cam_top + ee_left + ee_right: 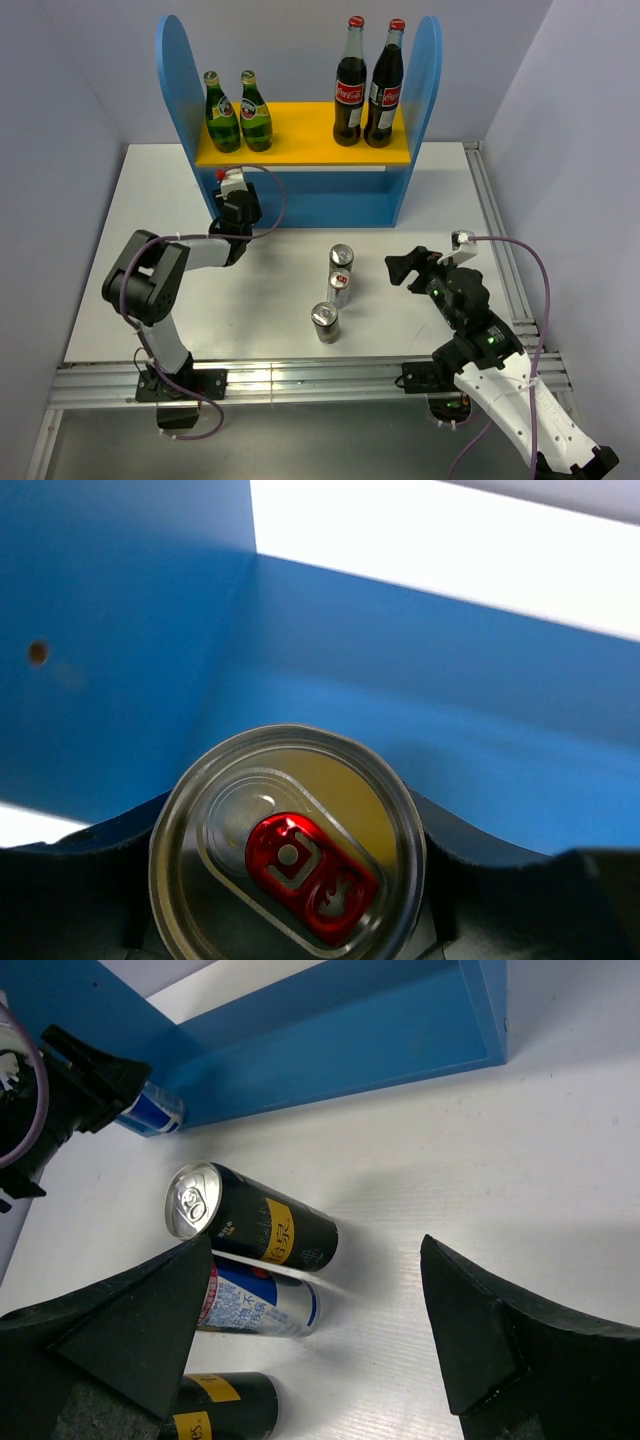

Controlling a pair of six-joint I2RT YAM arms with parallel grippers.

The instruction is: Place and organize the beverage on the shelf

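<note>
The shelf (300,190) stands at the back, with two green bottles (238,112) on the left of its yellow upper board. My left gripper (233,190) is at the left end of the lower level, shut on a silver-blue can (288,860) with a red tab, close to the blue back and side panel (110,650). This can also shows in the right wrist view (150,1110). Three cans stand upright mid-table: a dark can (343,257), a silver-blue can (340,288) and a dark can (324,322). My right gripper (408,266) is open and empty, right of them.
Two tall cola bottles (367,85) with red caps stand on the right of the upper board. The metal table rail (300,380) runs along the near edge. In the right wrist view the three cans (250,1222) sit nearer the left one of my open fingers (480,1340).
</note>
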